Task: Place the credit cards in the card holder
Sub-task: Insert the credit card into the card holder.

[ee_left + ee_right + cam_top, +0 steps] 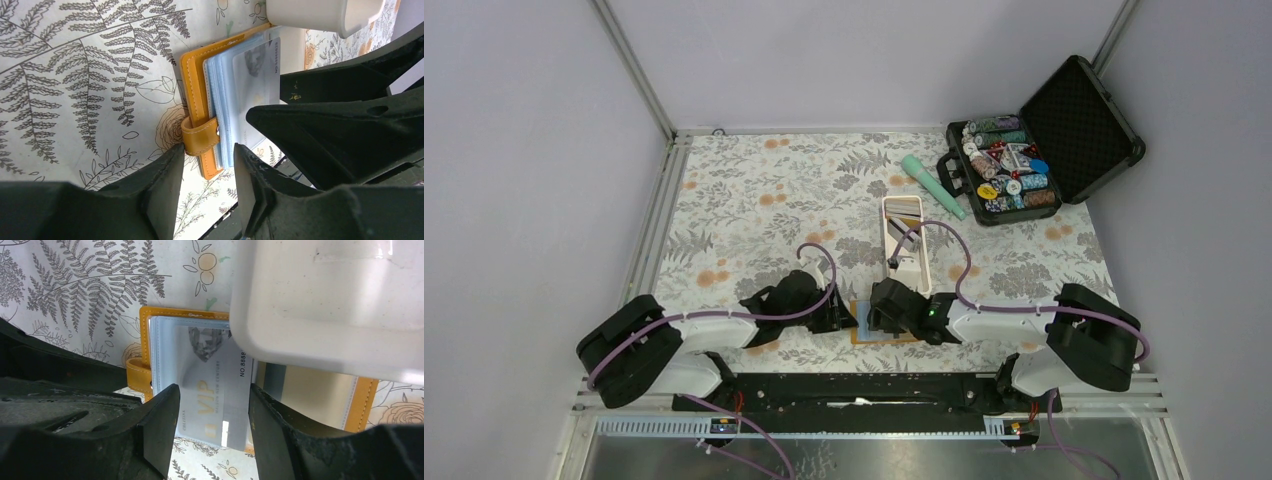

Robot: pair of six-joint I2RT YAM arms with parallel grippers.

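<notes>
The card holder [192,85] is noted lying open on the floral tablecloth [75,75], at lower centre of the overhead view between the two wrists, just below the near end of the white tray [325,305]. In the right wrist view its upper right part is hidden by the tray's rim. A grey card [215,385] (printed "VIP") is seen flat on the light blue pocket leaves; whether it is seated in a pocket cannot be told. The right gripper [212,390] is held over it, fingers apart and flanking the card's long edges; contact cannot be confirmed. The left gripper [207,147] is seen with fingers apart, the holder's edge and snap tab [200,136] showing between them. A chip case [1024,165] is recorded at upper right, well apart.
</notes>
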